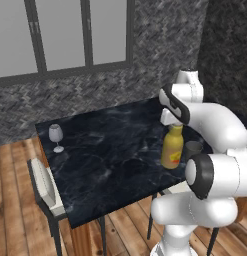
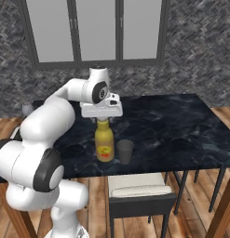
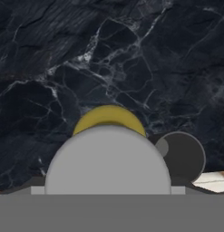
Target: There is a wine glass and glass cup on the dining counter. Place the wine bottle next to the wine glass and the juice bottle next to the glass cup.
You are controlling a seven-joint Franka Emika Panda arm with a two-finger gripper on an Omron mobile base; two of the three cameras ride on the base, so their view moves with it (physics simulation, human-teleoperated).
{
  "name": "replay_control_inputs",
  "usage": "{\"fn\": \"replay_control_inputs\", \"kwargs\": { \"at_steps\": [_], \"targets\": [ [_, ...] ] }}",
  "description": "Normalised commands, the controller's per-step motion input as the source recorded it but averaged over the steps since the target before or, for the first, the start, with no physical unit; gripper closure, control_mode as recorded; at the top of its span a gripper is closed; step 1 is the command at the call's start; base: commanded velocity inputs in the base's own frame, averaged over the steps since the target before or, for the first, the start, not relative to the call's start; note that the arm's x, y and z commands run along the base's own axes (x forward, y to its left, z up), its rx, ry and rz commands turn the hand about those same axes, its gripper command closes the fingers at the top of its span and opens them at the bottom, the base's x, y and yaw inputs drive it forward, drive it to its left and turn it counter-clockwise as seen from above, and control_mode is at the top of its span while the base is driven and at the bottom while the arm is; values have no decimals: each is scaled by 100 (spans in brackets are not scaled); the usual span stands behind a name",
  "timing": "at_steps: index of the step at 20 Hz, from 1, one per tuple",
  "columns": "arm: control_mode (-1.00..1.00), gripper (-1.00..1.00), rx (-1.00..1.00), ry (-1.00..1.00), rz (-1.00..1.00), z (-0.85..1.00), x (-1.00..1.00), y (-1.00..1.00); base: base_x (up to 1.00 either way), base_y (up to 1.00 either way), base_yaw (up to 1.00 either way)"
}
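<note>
Where the yellow juice bottle stands upright on the dark marbled desk, a red-orange mark is seen on its label, but no writing on it can be read. One juice bottle is counted, near the desk's front edge, and one greyish glass cup is seen just beside it, on the side away from the wine glass; whether the two touch cannot be told. One wine glass is found well apart from them, upright near the far left corner of the desk in the left base view. At least three chairs are counted: one with a pale cushion is drawn up at the left side of the desk, another is seen below the front edge, under the bottle and cup, and the legs of another are seen under the right part of the desk.

The gripper is held straight above the bottle's pale cap, with the hand's white body just over the neck. The jaws are taken to be spread wide, though the finger tips themselves are hidden by the hand and the bottle; whether they touch the neck cannot be told. In the hand view the cap is seen from above with the yellow shoulder behind it and the cup's round rim to its right.
</note>
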Motion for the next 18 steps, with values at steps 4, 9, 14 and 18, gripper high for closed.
{"fn": "replay_control_inputs", "kwargs": {
  "at_steps": [4,9,14,18],
  "targets": [
    [-100,100,0,0,-1,-29,0,0,0,0,0],
    [-100,-100,0,0,-2,-32,-6,0,0,0,0],
    [-100,-100,0,0,-2,-33,-14,0,0,0,0],
    [-100,-100,0,0,-2,-21,-11,0,0,0,0]
  ]
}}
